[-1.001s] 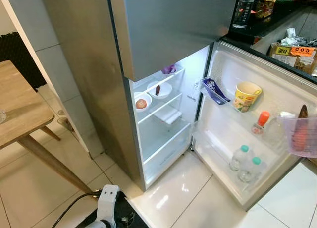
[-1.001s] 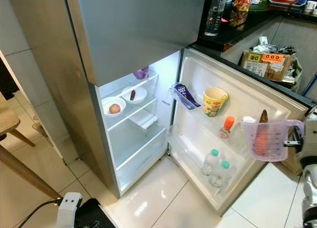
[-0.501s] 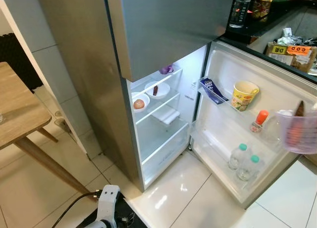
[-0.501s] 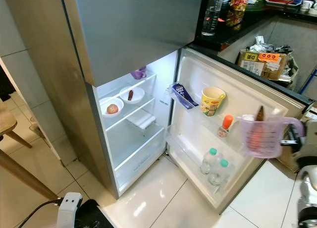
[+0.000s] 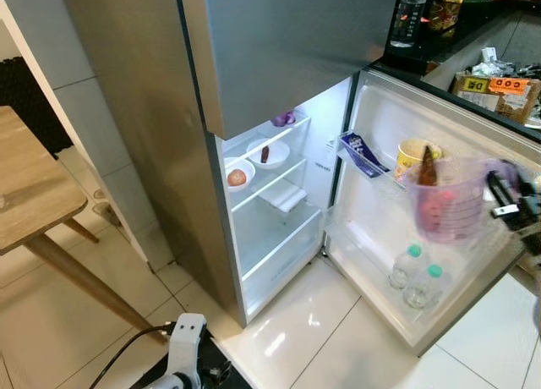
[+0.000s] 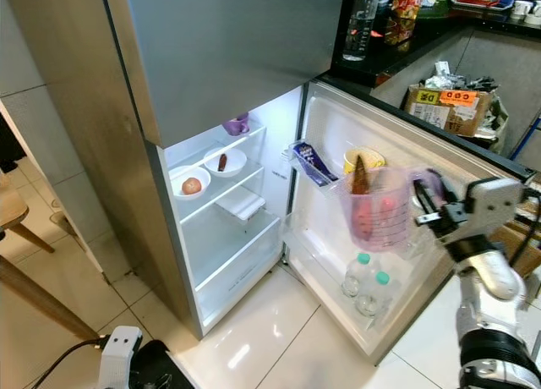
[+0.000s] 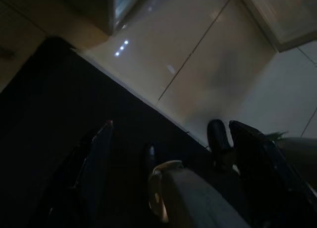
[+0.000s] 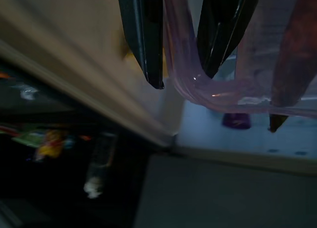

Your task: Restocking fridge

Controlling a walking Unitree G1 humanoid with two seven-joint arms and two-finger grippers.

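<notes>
A silver fridge (image 6: 101, 110) is standing with its lower door (image 6: 338, 144) swung wide open toward the robot's right, and the lit interior is showing white shelves. The right gripper (image 6: 425, 205) is reaching in from the right, its two black fingers (image 8: 143, 34) clamping the handle of a clear pink measuring jug (image 6: 378, 210). The jug is hanging upright in the air in front of the open door's inner side, above two water bottles (image 6: 365, 281) with green caps that are sitting in the lowest door rack. Inside the jug, something reddish is sitting below the rim and a dark brown pointed piece (image 6: 360, 174) is sticking up past it; what they are is too blurred to tell. Just behind the jug, a yellow cup (image 6: 358, 157) is resting in the upper door rack, beside a tilted blue carton (image 6: 309, 162). On the fridge's upper shelf, two white bowls (image 6: 207, 174) are sitting side by side, one holding a round reddish item, the other a small dark one, with a purple object (image 6: 236, 124) behind them. The left gripper (image 7: 163, 153) is hanging low over a dark mat and pale floor tiles (image 7: 198, 49), its fingers spread apart and grasping nothing. A wooden table (image 5: 30, 186) is standing to the left.
</notes>
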